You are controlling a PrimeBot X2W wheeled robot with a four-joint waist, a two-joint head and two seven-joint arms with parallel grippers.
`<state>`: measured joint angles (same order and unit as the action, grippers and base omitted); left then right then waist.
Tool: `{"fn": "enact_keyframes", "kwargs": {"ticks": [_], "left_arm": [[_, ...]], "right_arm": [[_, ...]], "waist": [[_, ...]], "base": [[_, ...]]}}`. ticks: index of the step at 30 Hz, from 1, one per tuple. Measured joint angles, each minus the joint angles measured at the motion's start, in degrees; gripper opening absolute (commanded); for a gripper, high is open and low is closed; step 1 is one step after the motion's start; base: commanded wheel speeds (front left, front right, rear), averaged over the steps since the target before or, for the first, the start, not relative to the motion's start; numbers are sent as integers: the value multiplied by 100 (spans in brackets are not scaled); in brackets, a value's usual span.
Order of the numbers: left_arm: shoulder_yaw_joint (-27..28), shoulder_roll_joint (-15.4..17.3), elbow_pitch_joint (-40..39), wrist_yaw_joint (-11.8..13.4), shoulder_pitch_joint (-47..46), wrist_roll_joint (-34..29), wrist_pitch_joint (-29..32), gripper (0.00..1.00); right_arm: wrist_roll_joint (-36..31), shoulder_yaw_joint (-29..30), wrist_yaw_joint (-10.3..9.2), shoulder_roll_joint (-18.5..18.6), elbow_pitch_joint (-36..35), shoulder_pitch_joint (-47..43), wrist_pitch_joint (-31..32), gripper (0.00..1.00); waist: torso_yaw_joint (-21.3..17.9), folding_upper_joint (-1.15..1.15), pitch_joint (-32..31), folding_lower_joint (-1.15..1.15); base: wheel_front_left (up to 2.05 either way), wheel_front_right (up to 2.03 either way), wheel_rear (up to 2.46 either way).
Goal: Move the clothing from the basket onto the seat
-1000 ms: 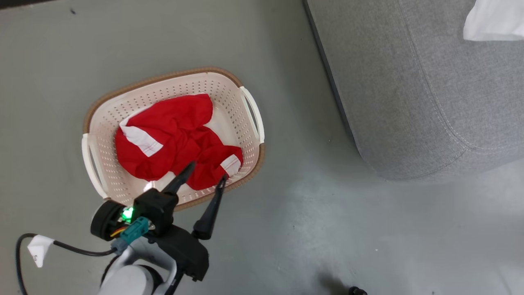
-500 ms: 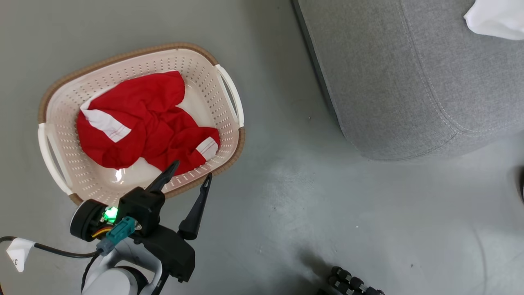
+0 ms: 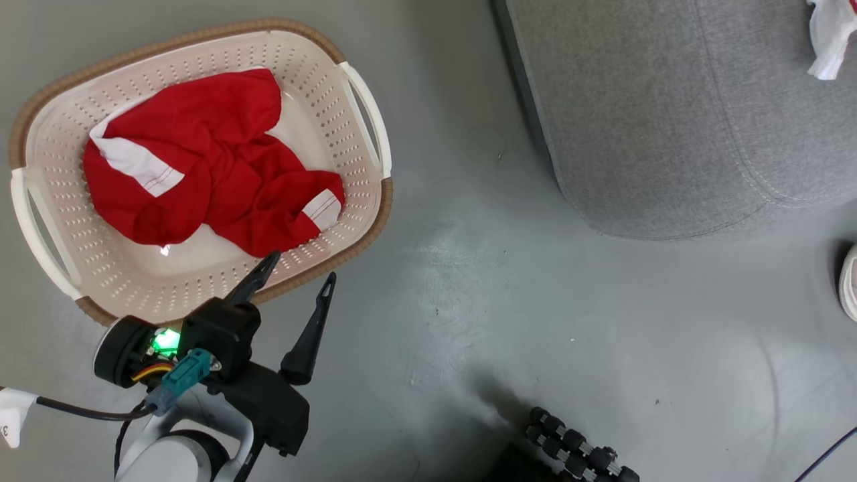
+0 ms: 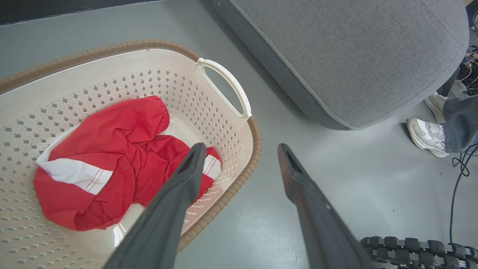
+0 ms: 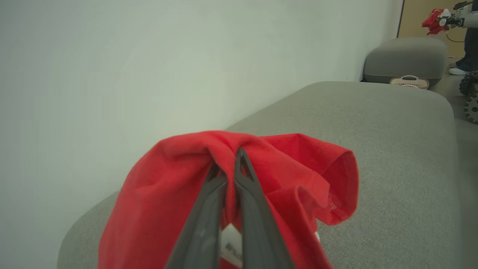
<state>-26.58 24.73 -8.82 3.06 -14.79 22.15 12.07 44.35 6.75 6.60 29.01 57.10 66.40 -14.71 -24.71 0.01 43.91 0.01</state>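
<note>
The cream basket (image 3: pixel 365 114) with a brown rim stands on the floor at the upper left, holding crumpled red clothing (image 3: pixel 201 167) with white cuffs. My left gripper (image 3: pixel 300 268) hovers open over the basket's near rim, one finger over the inside and the other over the floor. From the left wrist the clothing (image 4: pixel 112 168) lies left of the open left gripper (image 4: pixel 241 149), inside the basket (image 4: pixel 224 86). The grey seat (image 3: pixel 636 100) fills the upper right. My right gripper (image 5: pixel 227 160) is shut on a red garment (image 5: pixel 291 175) just above the seat (image 5: pixel 392 149).
A white part of the held garment (image 3: pixel 827 33) shows at the seat's top right. Black base wheels (image 3: pixel 576 448) are at the bottom. A person's shoes (image 4: pixel 425 134) stand right of the seat (image 4: pixel 354 56). A pale wall (image 5: pixel 112 74) runs behind it.
The head camera has moved, so the basket and seat sit higher and further left in the picture. The left gripper's tips now lie a little further back from the clothing, still open.
</note>
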Motion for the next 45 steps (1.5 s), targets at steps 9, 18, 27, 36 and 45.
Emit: {"fn": "enact_keyframes", "kwargs": {"ticks": [9,18,27,36,45], "left_arm": [[80,-24,-79,58,-54,-23,49,100],[225,-40,-192,149,-91,-23,34,100],[277,-54,-204,156,-92,-23,-15,100],[302,-277,79,182,-134,-2,-256,100],[279,-715,584,183,-185,229,-648,100]], "right_arm": [[-218,-46,23,-305,-15,338,0,0],[-405,177,24,-254,52,415,0,0],[-563,331,30,-286,131,413,-1,100],[-1024,257,46,-358,-216,140,-1,100],[-1462,-135,47,-661,-1157,-331,-1,100]], "waist": [[129,0,256,0],[193,0,349,-1],[168,0,359,0],[123,0,78,-1],[171,0,-398,-1]], "base": [[0,0,0],[0,0,0],[0,0,0],[0,0,0],[0,0,0]]}}
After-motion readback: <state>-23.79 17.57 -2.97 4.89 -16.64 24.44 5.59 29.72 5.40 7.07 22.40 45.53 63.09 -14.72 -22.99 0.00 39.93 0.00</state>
